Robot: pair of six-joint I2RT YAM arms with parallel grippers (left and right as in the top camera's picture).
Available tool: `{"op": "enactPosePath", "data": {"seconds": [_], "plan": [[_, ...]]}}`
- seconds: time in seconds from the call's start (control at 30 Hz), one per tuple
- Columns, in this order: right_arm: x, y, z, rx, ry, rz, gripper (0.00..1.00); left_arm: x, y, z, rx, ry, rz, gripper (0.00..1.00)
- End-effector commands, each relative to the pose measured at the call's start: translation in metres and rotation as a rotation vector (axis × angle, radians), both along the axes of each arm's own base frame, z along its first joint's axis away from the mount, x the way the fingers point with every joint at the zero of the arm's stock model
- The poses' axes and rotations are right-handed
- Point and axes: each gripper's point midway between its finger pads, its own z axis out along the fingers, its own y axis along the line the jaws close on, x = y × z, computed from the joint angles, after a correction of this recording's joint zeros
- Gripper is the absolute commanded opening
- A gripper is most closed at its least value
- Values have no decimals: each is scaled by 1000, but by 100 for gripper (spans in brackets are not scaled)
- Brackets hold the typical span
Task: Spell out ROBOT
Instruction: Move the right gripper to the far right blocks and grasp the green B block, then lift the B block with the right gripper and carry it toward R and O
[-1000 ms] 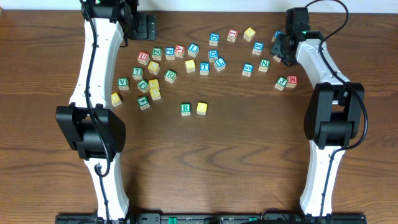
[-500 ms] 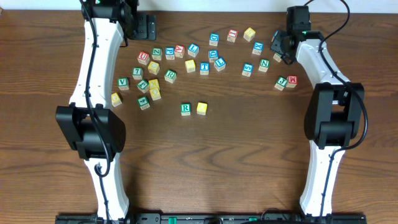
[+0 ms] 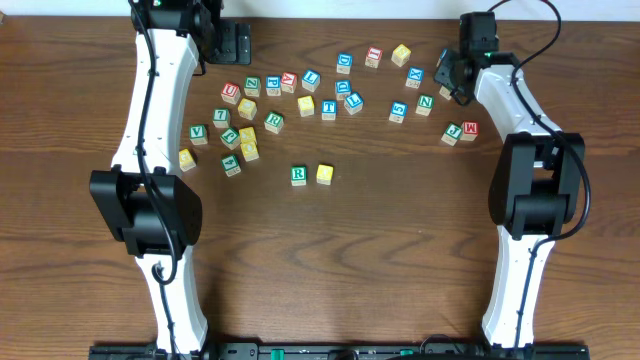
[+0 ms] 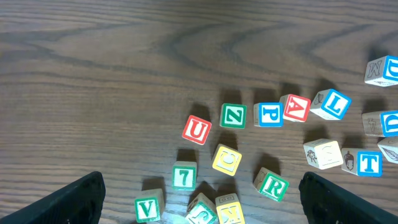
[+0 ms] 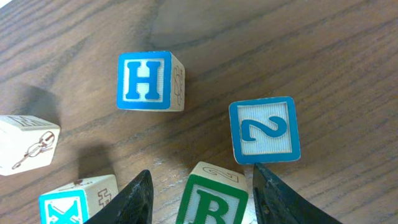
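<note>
Since the green R point(image 3: 298, 175) and a yellow-faced cube point(image 3: 325, 174) already stand side by side in the open middle of the table, just apart, the word is two letters in and B is the step in hand. The green B cube point(image 5: 211, 202) sits flat on the wood at the far right of the scatter. It lies at the bottom edge of the right wrist view, so only the top of its letter shows. The right gripper point(image 5: 200, 180) straddles it with fingers apart, one on each side. One finger is close against the cube's edge, while a sliver of table shows inside the other, so I judge it not yet clamped. A blue 2 cube point(image 5: 264, 130) lies just beside one finger, and a blue H cube point(image 5: 146, 81) is a little further off. The next move therefore calls for a square squeeze on the B alone, a straight lift, and a carry to the spot just right of the yellow cube. The blue T point(image 3: 329, 108) lies in the upper cluster among several blue cubes. The left gripper point(image 4: 200, 186) hangs over the left cluster, fingers wide apart, nothing between them. The table point(image 3: 400, 260) is dark brown wood grain, and almost nothing of the room shows beyond it.
</note>
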Motion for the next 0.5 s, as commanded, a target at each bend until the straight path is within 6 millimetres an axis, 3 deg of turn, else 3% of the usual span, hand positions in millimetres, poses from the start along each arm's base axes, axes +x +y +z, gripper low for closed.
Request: {"op": "enactPosePath", "data": {"seconds": [0.0,0.17,0.47], "plan": [[-5,4,-13,0,25,-6,46,0,3,18,6,-37,11,98],[-11,4,-23,-1,39,-6,46,0,3,18,6,-37,11,98],[-10,5,-23,-1,37,-4,39,0,3,18,6,-37,11,98]]}}
